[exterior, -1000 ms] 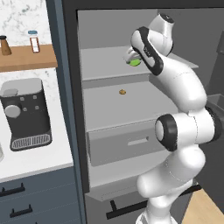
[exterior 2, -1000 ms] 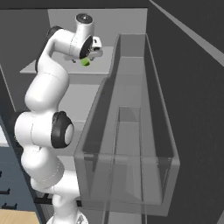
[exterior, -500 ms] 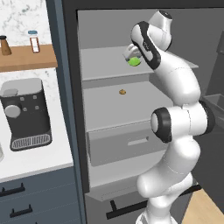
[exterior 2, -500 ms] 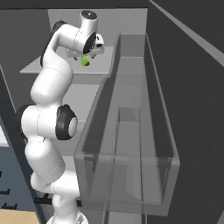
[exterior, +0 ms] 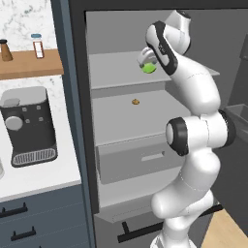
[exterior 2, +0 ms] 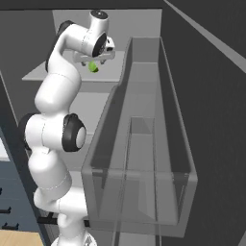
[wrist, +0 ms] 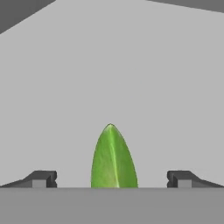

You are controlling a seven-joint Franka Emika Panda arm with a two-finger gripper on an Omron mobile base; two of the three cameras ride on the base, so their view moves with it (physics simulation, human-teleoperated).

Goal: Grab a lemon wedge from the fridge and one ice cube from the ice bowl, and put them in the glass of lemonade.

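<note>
1. Hovering over the fridge's (exterior: 77, 121) upper shelf, the one gripper (wrist: 112, 179) stands wide, both fingertips (wrist: 41, 178) apart and touching nothing.
2. One lemon wedge (wrist: 113, 158) lies on that shelf, between the fingertips.
3. One small brown morsel (exterior: 136, 101) sits on the shelf below.
4. One coffee machine (exterior: 28, 125) stands on the counter; two small bottles (exterior: 37, 45) sit on the wooden shelf above.

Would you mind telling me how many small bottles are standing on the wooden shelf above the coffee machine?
2. A brown bottle stands at the wooden shelf's left end, and a white bottle with a red band stands right of it. Others may lie beyond the frame.
</note>
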